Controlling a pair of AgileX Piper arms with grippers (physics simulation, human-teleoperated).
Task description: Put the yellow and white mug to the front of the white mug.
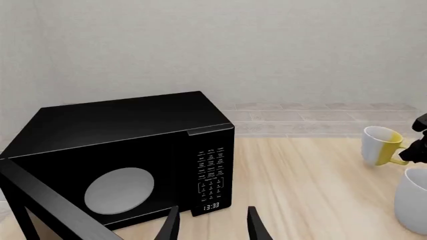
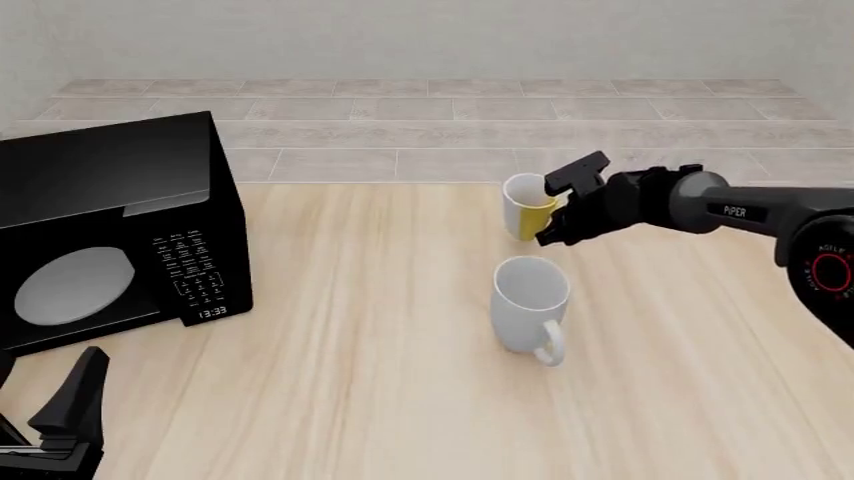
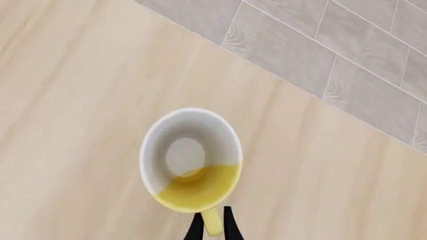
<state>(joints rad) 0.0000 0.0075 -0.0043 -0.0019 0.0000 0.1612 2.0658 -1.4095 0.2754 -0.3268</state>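
Note:
The yellow and white mug (image 2: 526, 205) is held beyond the far side of the white mug (image 2: 529, 298), slightly tilted. My right gripper (image 2: 549, 223) is shut on its yellow handle (image 3: 212, 226), which sits pinched between the two black fingers in the right wrist view; that view looks down into the mug (image 3: 191, 159). The white mug stands upright on the wooden table with its handle toward the near side. From the left wrist view both mugs show at the edge: the yellow and white mug (image 1: 381, 145) and the white mug (image 1: 413, 199). My left gripper (image 1: 213, 211) is open and empty, low at the near left (image 2: 67, 420).
A black microwave (image 2: 114, 230) stands on the table's left side, close ahead of the left gripper (image 1: 127, 150). Beyond the table's far edge runs a grey tiled floor (image 2: 400, 130). Bare wood (image 2: 360, 330) lies between the microwave and the mugs.

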